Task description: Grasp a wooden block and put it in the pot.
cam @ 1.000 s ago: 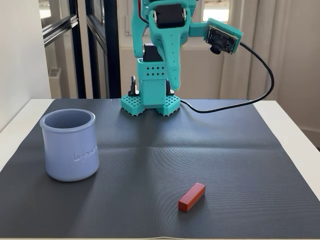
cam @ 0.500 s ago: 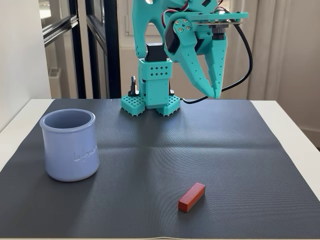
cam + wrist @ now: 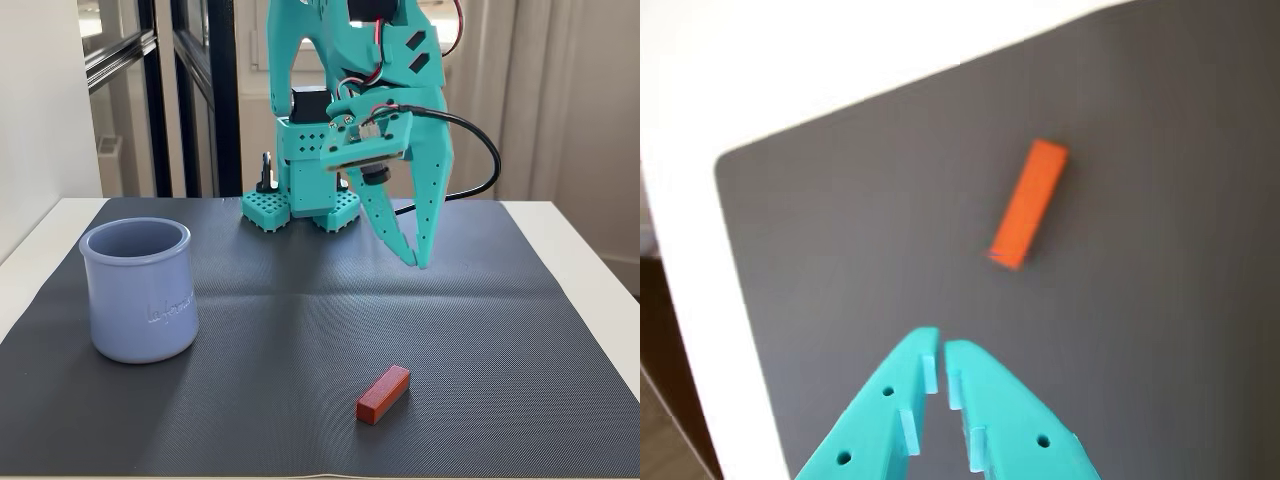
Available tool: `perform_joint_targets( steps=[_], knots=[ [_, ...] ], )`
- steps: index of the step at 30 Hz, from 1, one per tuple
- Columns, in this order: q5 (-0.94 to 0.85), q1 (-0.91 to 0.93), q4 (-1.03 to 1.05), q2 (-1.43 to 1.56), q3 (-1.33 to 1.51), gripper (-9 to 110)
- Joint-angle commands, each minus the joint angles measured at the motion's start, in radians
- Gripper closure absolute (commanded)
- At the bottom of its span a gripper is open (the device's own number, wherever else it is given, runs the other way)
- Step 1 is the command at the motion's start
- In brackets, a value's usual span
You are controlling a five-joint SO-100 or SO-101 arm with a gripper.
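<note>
The wooden block (image 3: 383,393) is a small red-brown bar lying flat on the dark mat, near its front edge in the fixed view. In the wrist view the block (image 3: 1030,203) looks orange and lies ahead of my fingertips, a little to the right. The pot (image 3: 139,290) is a pale lavender-blue cup standing upright at the left of the mat. My teal gripper (image 3: 413,259) hangs above the mat, behind the block and clear of it. In the wrist view the gripper (image 3: 941,347) has its tips nearly touching and holds nothing.
The dark ribbed mat (image 3: 300,320) covers most of a white table (image 3: 600,270). The arm's base (image 3: 300,205) stands at the back of the mat. The mat's corner and the white table edge (image 3: 700,300) show at the left of the wrist view.
</note>
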Motion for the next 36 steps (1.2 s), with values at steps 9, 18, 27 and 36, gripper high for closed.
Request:
perform_joint_targets(
  steps=[9,18,27,36],
  knots=[
    [0.021,0.037,0.144,-0.233,-0.331,101],
    [0.025,0.057,0.146,-0.428,-0.541,101],
    [0.187,0.064,0.212,-0.489,-0.552,101],
    [0.202,0.051,0.239,-0.520,-0.548,101]
  ],
)
